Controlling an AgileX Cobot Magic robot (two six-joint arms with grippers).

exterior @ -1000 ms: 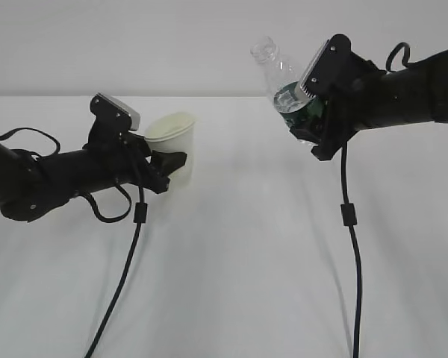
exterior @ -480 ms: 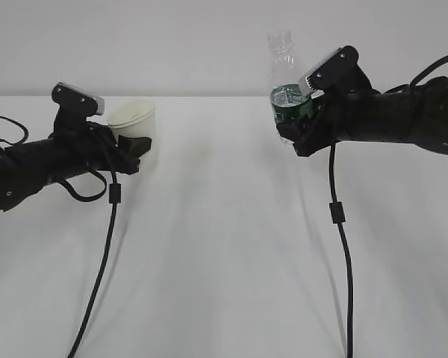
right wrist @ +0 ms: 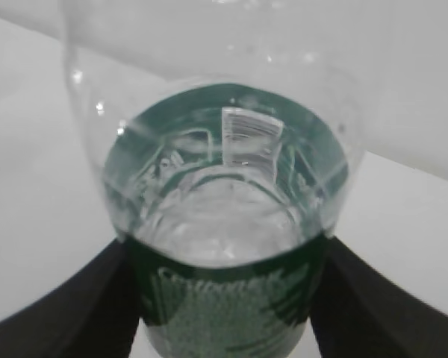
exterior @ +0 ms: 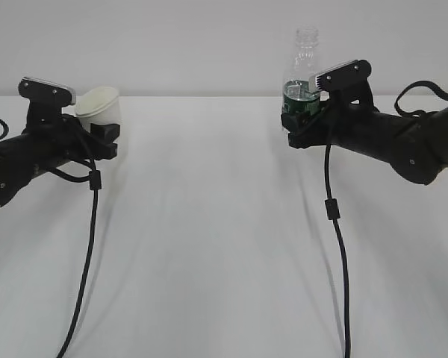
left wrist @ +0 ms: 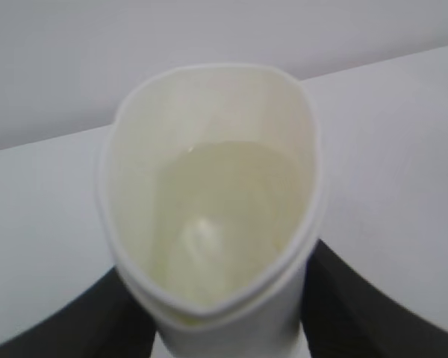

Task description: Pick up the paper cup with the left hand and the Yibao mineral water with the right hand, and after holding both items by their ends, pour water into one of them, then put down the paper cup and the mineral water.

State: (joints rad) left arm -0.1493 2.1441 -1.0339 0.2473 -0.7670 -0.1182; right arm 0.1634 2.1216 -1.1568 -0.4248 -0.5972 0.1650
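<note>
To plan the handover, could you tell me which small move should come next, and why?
Probably lower both to the table: the paper cup already holds water in the left gripper, and the right gripper holds the Yibao mineral water bottle upright.

left hand (exterior: 104, 139) gripping paper cup (exterior: 98, 109), right hand (exterior: 297, 128) gripping upright Yibao mineral water (exterior: 302, 78)

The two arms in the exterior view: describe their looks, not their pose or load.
The left hand is black, topped by a silver-grey square plate, on a thick black arm with a looping black cable. The right hand is black too, with a thin white-edged plate and a thin black cable hanging down.
</note>
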